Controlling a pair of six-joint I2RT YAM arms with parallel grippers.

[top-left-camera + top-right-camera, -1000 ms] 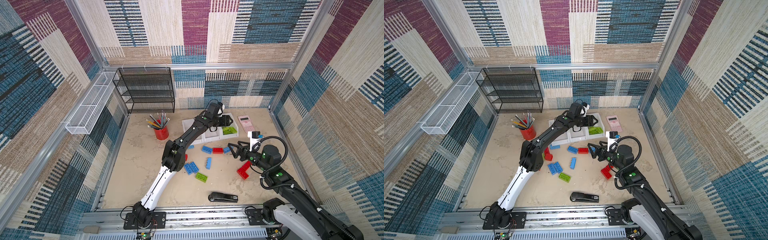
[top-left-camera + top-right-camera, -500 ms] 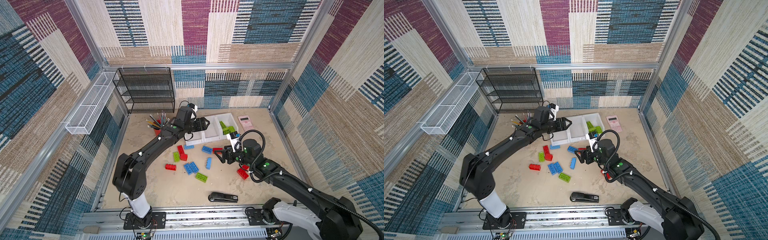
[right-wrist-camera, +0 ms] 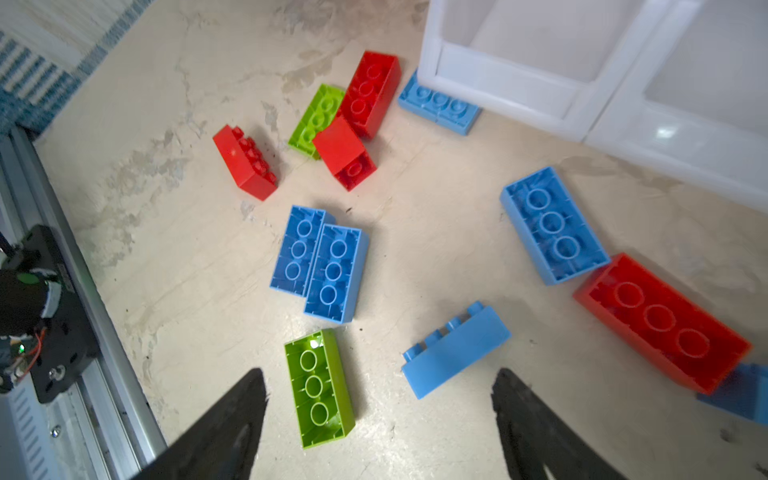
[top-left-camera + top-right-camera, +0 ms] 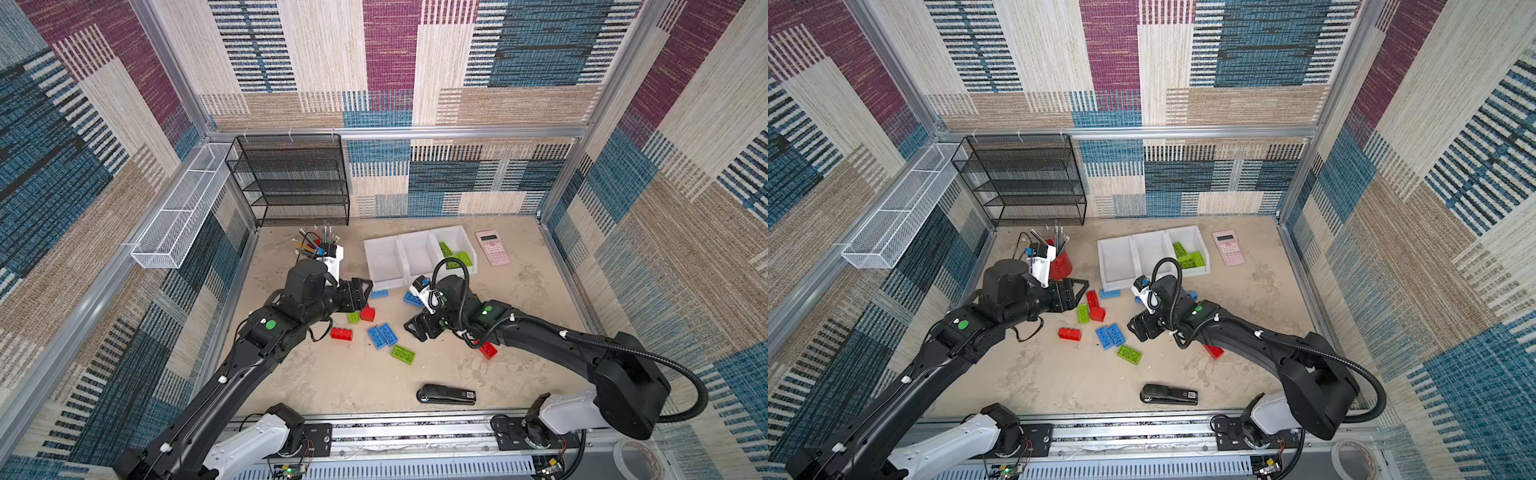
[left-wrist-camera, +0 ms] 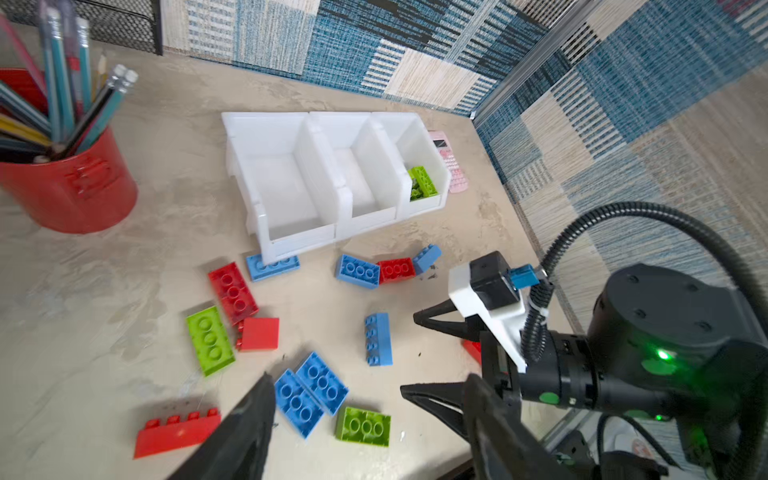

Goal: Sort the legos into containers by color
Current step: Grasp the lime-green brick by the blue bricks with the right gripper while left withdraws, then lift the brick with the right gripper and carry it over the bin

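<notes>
Red, blue and lime green legos lie scattered on the table in front of the three joined white containers. The right container holds green legos; the other two look empty in the left wrist view. My left gripper hangs open and empty just left of a red lego. My right gripper is open and low over the table. In the right wrist view a green lego and a blue lego on its side lie between its fingers. A joined blue pair sits between the grippers.
A red pencil cup stands behind the left arm. A black stapler lies near the front edge. A pink calculator lies right of the containers. A black mesh shelf and a white wire tray line the back left.
My left gripper has drawn back from over the containers to the left side of the loose legos. My right gripper has moved left and down over the middle legos. Both stay open.
</notes>
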